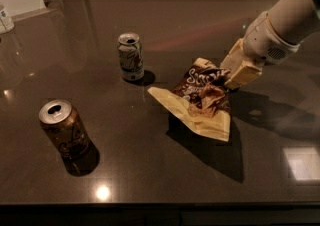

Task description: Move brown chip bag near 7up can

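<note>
The brown chip bag [200,99], dark brown with white lettering and cream edges, hangs tilted just above the dark table, casting a shadow below it. My gripper [231,77] comes in from the upper right and is shut on the bag's upper right corner. The 7up can [130,56], pale with a silver top, stands upright to the left of the bag, about a can's height from the bag's left tip.
A glossy brown can [64,128] stands upright at the front left. A small white-labelled object [5,18] sits at the far left edge. The table's front edge [160,205] runs along the bottom.
</note>
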`<state>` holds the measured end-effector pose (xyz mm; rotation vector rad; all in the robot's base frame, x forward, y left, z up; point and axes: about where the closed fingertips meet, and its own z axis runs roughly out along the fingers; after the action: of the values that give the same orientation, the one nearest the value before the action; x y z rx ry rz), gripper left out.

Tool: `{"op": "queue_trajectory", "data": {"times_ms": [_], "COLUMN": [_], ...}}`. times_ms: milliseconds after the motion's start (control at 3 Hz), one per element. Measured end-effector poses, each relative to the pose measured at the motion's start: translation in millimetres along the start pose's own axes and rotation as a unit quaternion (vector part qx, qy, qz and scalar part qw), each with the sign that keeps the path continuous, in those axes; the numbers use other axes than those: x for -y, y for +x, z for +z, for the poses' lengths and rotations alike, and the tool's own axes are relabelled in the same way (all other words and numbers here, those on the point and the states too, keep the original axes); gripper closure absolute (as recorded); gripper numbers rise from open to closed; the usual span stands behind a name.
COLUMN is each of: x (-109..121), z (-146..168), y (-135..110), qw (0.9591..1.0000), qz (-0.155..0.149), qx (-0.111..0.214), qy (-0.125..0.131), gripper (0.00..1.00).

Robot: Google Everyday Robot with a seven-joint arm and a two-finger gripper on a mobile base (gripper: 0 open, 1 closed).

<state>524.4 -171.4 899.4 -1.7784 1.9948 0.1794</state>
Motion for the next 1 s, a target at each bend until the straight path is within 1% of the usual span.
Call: {"op": "queue_trajectory", "data": {"times_ms": [333, 667, 1000], "x": [18.7, 38.3, 46.3], "z": [8.5, 20.0, 30.4], "y": [-13.5, -35.7, -50.4], "qw": [0.9994, 0.9975, 0.9962], "qz": [-0.014, -0.032, -0.044], "qx": [0.030, 0.063, 0.076], "qy": [0.007, 0.009, 0.005], "gripper": [1.00, 1.00, 1.00]}}
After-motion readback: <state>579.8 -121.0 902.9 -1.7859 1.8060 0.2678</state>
